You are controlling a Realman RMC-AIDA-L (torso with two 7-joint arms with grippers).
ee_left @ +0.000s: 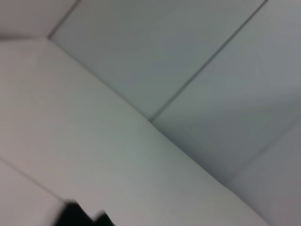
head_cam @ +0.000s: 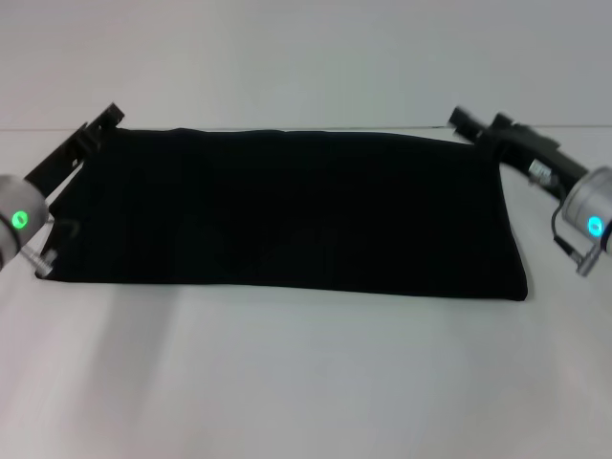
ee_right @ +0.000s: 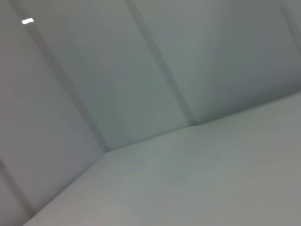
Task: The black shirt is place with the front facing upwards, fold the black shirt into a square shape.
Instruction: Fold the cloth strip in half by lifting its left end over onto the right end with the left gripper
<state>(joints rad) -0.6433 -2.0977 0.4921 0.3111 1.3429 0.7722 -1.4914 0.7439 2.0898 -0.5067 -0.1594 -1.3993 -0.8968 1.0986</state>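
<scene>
Head view shows bare white tabletop (head_cam: 306, 382) nearest, then the black shirt (head_cam: 287, 215) lying as a wide flat band, plain black side up, its near edge straight and its far edge reaching back to both grippers. At the far left corner sits the left gripper (head_cam: 96, 129), at the far right corner the right gripper (head_cam: 473, 122), the cloth stretched between them; whether either pair of jaws is closed on the fabric cannot be told. Both wrist views show only pale wall panels and tabletop, but for a bit of black at the bottom of the left one.
</scene>
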